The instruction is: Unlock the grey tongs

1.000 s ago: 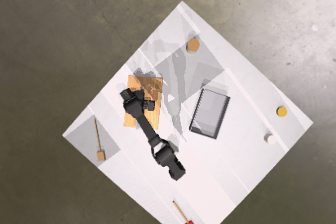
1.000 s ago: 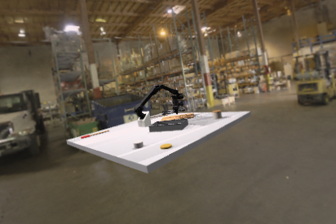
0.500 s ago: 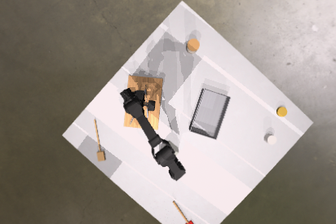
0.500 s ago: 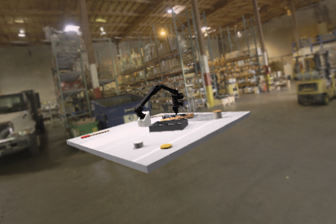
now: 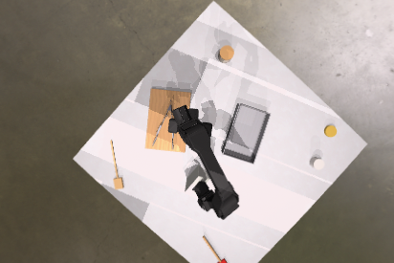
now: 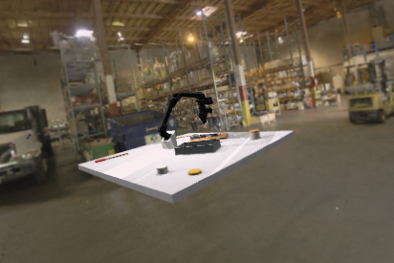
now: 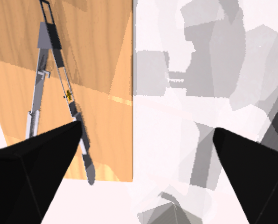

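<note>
The grey tongs (image 5: 162,125) (image 7: 44,36) lie on the wooden board (image 5: 155,100) (image 6: 224,136) (image 7: 115,150), with their two arms spread in a V from the hinge. In the wrist view one arm's end reaches the board's near edge; the other arm runs out of sight behind the left finger. My gripper (image 5: 190,127) (image 6: 205,122) (image 7: 148,130) is wide open and empty, above the board's right edge. In the wrist view the left fingertip overlaps one arm of the tongs, and the right fingertip is over the white table. The roasting tin (image 5: 238,158) (image 6: 197,148) has no tongs across it.
An orange-topped cylinder (image 5: 226,53) (image 6: 254,134) stands beyond the board. A yellow disc (image 5: 330,131) (image 6: 194,171) and a pale cylinder (image 5: 317,163) (image 6: 162,170) are past the tin. A wooden-headed tool (image 5: 118,183) and a red-headed one (image 5: 222,261) lie nearer the arm's base.
</note>
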